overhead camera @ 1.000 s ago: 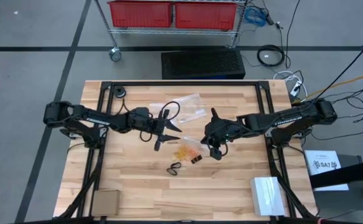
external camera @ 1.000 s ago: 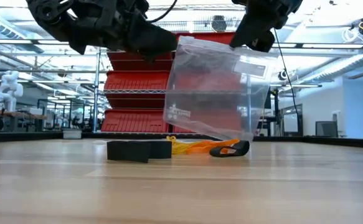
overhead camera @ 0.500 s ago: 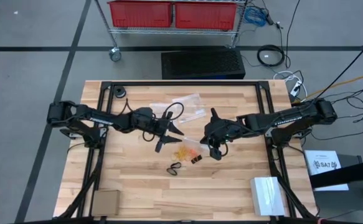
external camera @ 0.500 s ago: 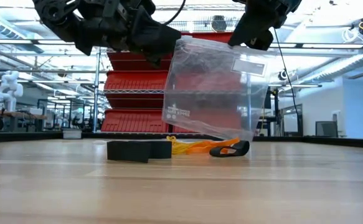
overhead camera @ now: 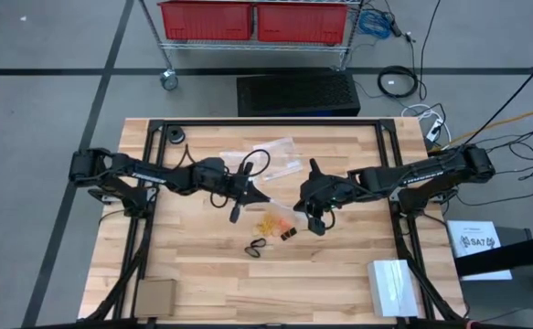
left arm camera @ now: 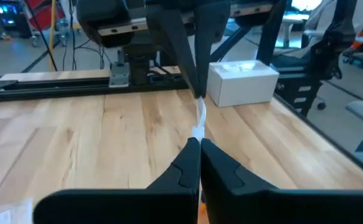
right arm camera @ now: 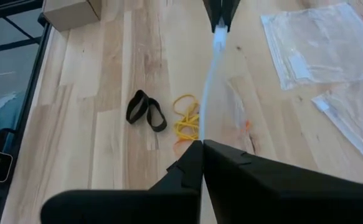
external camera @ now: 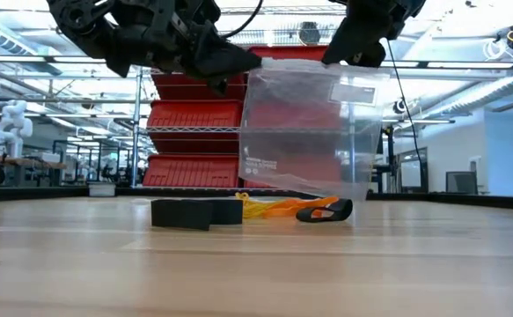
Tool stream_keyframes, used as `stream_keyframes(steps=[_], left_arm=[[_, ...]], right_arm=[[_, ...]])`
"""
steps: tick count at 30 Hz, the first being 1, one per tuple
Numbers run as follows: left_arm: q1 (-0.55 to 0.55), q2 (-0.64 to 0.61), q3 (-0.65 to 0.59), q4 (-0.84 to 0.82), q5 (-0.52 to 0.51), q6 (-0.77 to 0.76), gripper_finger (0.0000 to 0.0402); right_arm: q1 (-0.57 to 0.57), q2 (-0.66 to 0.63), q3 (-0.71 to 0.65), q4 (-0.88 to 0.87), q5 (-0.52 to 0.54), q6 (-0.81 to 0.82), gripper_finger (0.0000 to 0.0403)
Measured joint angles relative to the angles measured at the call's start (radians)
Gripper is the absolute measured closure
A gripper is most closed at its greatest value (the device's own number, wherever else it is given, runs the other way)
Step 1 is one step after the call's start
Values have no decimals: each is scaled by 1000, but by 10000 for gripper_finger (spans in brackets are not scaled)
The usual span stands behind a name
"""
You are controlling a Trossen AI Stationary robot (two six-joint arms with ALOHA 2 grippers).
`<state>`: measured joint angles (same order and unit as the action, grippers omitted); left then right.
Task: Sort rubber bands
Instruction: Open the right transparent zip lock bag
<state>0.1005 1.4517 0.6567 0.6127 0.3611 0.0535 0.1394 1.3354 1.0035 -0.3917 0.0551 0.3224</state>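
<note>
Both grippers, left gripper (external camera: 225,66) and right gripper (external camera: 348,48), pinched one clear bag (external camera: 304,132) aloft. Rubber bands (overhead camera: 275,224) lay unsorted on the table (overhead camera: 339,283) (none visibly bagged).

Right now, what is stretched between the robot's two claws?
A clear plastic bag, pinched at its top corners by the left gripper and the right gripper. The low view shows it best.

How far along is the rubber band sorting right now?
Done: none bagged; the rubber bands lie loose on the table. In hand: left gripper and right gripper each pinch a top corner of a clear bag above them. Left: open it and sort.
</note>
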Motion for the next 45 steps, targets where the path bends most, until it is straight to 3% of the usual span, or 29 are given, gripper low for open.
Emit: stream_keyframes(steps=[12, 17, 38, 45], left_arm=[[-1, 0, 0, -17, -78, 86, 398], [-1, 0, 0, -19, -78, 86, 399], [-1, 0, -1, -32, -83, 84, 400], [-1, 0, -1, -31, -107, 83, 400]], right_arm=[[-21, 53, 2, 235, 44, -31, 292], [-62, 126, 2, 254, 50, -81, 273], [-106, 174, 2, 321, 21, -105, 325], [-106, 174, 2, 322, 21, -109, 367]])
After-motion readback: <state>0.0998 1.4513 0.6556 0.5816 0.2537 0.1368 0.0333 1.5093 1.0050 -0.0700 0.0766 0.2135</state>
